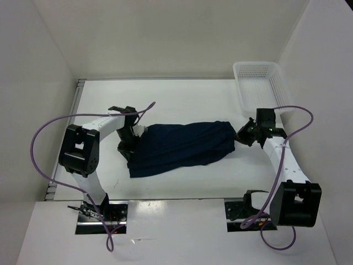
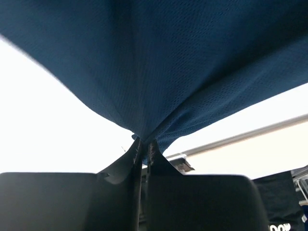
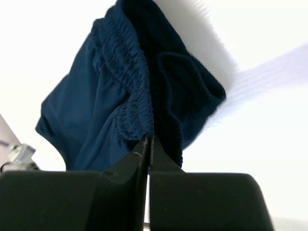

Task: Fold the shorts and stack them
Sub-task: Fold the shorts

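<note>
Shorts [image 1: 182,148] are held stretched across the middle of the surface [image 1: 182,105], right end lifted, between the two arms. Left tool [image 2: 143,144] is clamping tight on a pinch of navy fabric at the left end, and the cloth is tenting up from its tips. Right tool [image 3: 147,142] is pinching shut on the gathered elastic waistband at the right end. Basket [image 1: 255,65] is sitting far right, apart from the cloth. I'm reading this as the start of a fold. It's hard to tell from above which edge the left one has, probably a hem. To do it well: raise both ends together at the same height, avoid sag in the middle, carry one end over the other, and align the edges before letting go.
</note>
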`<state>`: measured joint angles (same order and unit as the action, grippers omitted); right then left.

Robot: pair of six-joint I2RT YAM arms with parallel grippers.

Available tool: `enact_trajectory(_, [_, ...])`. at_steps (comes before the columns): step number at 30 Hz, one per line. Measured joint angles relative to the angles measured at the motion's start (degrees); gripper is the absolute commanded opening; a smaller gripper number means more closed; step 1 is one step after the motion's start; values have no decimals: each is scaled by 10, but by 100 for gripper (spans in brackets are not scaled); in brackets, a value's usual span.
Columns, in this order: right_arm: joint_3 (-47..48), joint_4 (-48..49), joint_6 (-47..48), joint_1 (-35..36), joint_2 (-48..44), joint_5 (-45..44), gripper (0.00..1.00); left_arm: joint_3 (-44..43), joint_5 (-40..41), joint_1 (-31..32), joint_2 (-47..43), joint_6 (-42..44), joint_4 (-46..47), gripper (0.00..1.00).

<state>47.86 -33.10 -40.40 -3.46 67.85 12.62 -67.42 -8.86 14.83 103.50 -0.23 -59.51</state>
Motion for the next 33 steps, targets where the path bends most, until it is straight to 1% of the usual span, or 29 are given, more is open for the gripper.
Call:
enact_trajectory(4, [-8, -1, -12, -17, -4, 8, 0, -38, -20, 0, -21, 0, -26, 3])
enact_trajectory(5, [-14, 2, -16, -18, 0, 12, 0, -41, -24, 1, -22, 0, -31, 7])
enact_trajectory(7, [-31, 6, -24, -18, 14, 14, 0, -40, -32, 5, -19, 0, -38, 11])
enact_trajectory(8, [-41, 7, -30, -18, 19, 13, 7, -38, -36, 7, -18, 0, -40, 13])
enact_trajectory(9, [-52, 7, -38, -18, 22, 12, 38, -33, -40, 10, -17, 0, -41, 21])
enact_trajectory(10, [-63, 7, -51, -19, 23, 9, 98, -27, -43, 13, -17, 1, -41, 26])
enact_trajectory(11, [-73, 6, -59, -19, 21, 3, 100, -19, -46, 17, -16, -1, -42, 30])
enact_trajectory(13, [-86, 5, -70, -19, 14, -4, 100, -6, -50, 23, -15, 0, -43, 35])
enact_trajectory(15, [-90, 4, -80, -19, 3, -9, 100, 7, -50, 26, -14, 1, -43, 38])
enact_trajectory(22, [-104, 28, -99, -19, 4, -8, 100, 16, -16, 21, -9, 0, -32, 42])
enact_trajectory(28, [-113, 74, -109, -19, 70, -14, 100, -44, 11, -6, -7, 0, -27, 44])
enact_trajectory(29, [-115, 87, -110, -19, 85, -14, 88, -55, 16, -10, -7, 0, -25, 44])
enact_trajectory(32, [-115, 114, -111, -19, 111, -7, 63, -77, 36, -17, -7, 0, -14, 46])
enact_trajectory(33, [-115, 123, -110, -19, 115, -8, 61, -82, 43, -19, -7, 0, -11, 46])
